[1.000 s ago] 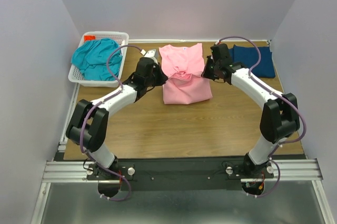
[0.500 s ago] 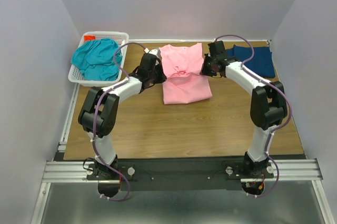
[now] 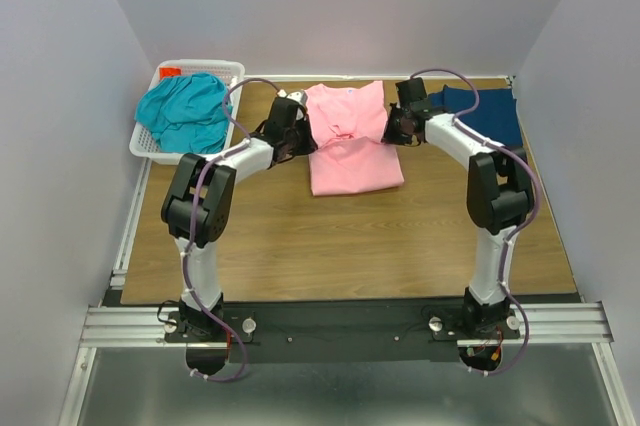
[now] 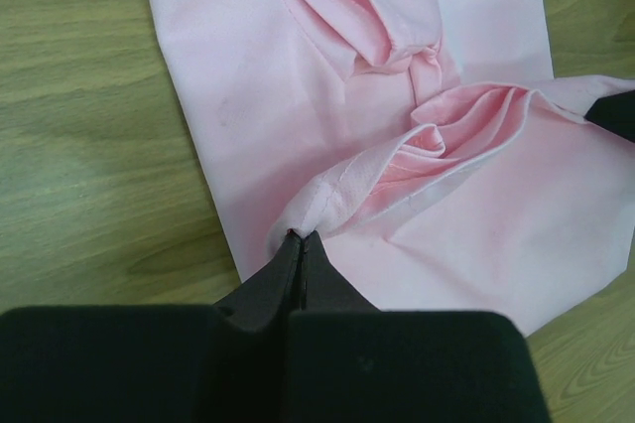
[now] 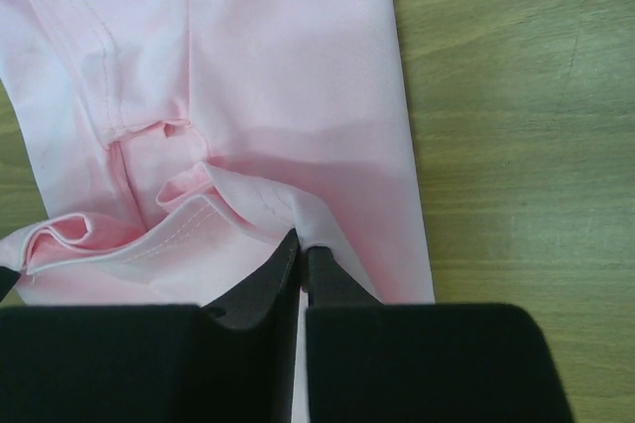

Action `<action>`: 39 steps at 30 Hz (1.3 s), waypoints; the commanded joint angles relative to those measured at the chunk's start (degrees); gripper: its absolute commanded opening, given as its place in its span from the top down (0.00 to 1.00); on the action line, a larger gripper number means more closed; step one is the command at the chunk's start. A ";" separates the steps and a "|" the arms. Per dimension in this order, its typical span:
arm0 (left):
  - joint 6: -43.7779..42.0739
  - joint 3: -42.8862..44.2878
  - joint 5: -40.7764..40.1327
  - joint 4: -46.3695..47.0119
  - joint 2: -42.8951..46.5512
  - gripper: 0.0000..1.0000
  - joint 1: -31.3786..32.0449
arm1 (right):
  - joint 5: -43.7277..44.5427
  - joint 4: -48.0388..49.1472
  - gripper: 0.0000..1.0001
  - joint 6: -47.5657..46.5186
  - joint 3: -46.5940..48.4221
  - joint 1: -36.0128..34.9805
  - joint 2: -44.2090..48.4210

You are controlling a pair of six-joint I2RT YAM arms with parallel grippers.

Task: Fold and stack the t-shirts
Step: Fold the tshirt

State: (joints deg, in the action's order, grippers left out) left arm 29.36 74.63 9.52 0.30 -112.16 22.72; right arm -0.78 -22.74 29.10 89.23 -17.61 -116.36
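The light pink t-shirt (image 3: 350,161) lies on the table at the back middle, with its hem folded up over its body. My left gripper (image 3: 299,136) is shut on the hem's left corner (image 4: 308,214). My right gripper (image 3: 388,131) is shut on the hem's right corner (image 5: 303,219). Both hold the pink edge a little above the shirt (image 4: 298,66) (image 5: 288,56). The dark navy t-shirt (image 3: 483,113) lies flat at the back right. The teal t-shirt (image 3: 183,111) is heaped in the white basket.
The white lattice basket (image 3: 230,71) stands at the back left corner, with something red (image 3: 170,72) in it behind the teal shirt. Walls close the table at the back and sides. Bare wooden table (image 3: 350,246) lies in front of the pink shirt.
Both grippers have carried the pink shirt's hem toward the back, over the shirt's body. The arms have stretched out further from their bases.
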 commanded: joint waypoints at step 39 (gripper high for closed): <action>4.21 -17.67 10.35 7.00 7.92 0.02 7.87 | -14.53 14.04 0.00 1.66 -30.68 1.43 13.35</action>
State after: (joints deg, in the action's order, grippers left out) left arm 32.86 59.24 19.75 5.65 -103.96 30.81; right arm -20.27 -9.69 30.44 61.41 -16.38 -101.97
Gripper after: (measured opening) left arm 0.983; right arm 0.998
